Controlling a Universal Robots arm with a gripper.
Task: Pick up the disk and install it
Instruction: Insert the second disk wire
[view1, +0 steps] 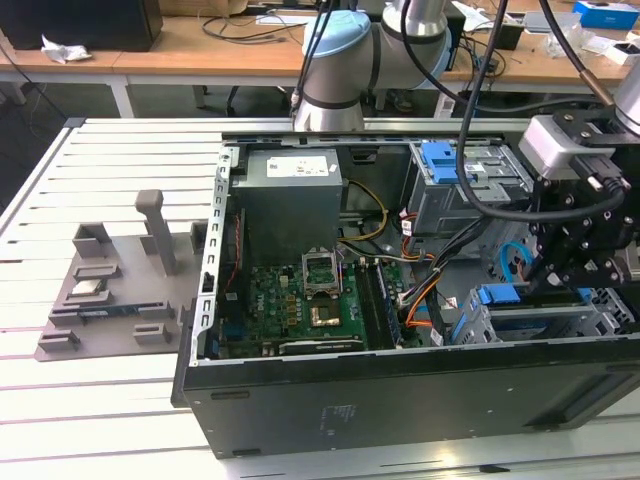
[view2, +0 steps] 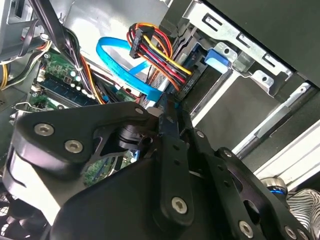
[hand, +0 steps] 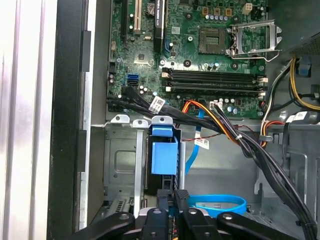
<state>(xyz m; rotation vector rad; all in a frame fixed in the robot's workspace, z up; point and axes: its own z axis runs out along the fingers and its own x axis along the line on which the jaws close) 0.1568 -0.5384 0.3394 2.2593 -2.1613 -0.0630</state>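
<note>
- Black gripper linkage sits closest in both wrist views; the gripper (hand: 171, 197) points down into the drive cage (hand: 120, 165), its two jaws set narrow and nearly together just beside a blue carrier edge.
- Whether the jaws actually pinch anything, I cannot tell; the tips are partly hidden by the linkage.
- Disk (view1: 535, 318): in the exterior view it seems to lie in the lower cage at the exterior view's right, a dark body with blue tabs at its ends, directly under the gripper (view1: 545, 285).
- In the first wrist view a blue carrier (hand: 164, 152) stands upright in a cage slot, its tab at the slot's mouth; this is probably the disk's frame.
- Second wrist view: a flat blue cable (view2: 125, 67) loops beside a bundle of red, yellow and black wires (view2: 155, 47), with a blue tab (view2: 218, 57) on the metal bay behind.
- Motherboard (hand: 200, 55) lies inside the open case (view1: 400, 400), with an empty CPU socket (hand: 212, 40) and empty memory slots.
- Grey power supply (view1: 290, 195) sits in the case's far corner.
- Blue bracket (view1: 442, 160) tops the upper bay.
- Grey fixture tray (view1: 115, 290) rests on the slatted surface (view1: 60, 400), at the exterior view's left, well apart from the case.
</note>
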